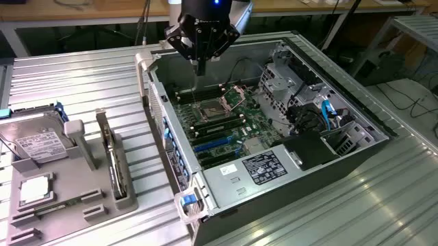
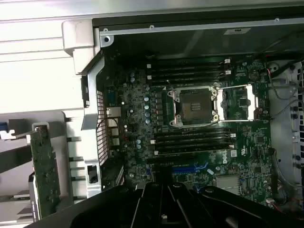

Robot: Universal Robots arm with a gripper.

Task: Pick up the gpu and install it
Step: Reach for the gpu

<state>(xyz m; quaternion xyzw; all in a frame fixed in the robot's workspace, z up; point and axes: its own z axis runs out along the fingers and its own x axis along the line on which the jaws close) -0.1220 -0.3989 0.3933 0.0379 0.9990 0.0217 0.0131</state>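
My gripper [image 1: 199, 65] hangs over the open computer case [image 1: 309, 56], above the far end of the motherboard [image 1: 229, 128] near the empty CPU socket [image 1: 208, 110]. The fingers are pinched together to a narrow point and clench nothing. No card, no part between them. It stands clear of the board and touches nothing.

The gpu [image 1: 112, 156] is not picked yet. It stands on its long edge in a slot of the grey holder [image 1: 68, 174], out on the slatted metal table [image 1: 82, 82], just beside the case on the exterior view's left. Upright like that, its top edge is free to pinch from above, which I judge is why it is racked that way. In the wrist view it reads as a slim green board [image 2: 45, 171] outside the case wall.

Same holder also carries the hard drive [image 1: 38, 141], propped at a slant, and the small CPU chip [image 1: 34, 189], lying flat. Both sit further to the exterior view's left than the gpu, so they are not to be confused with it.

The case lies on its side with the panel off, so the blue expansion slots [image 1: 215, 146] face up and are reachable from above. They look empty.

Task state: nothing done so far. I am well apart from the gpu, over the install site rather than the pick site.
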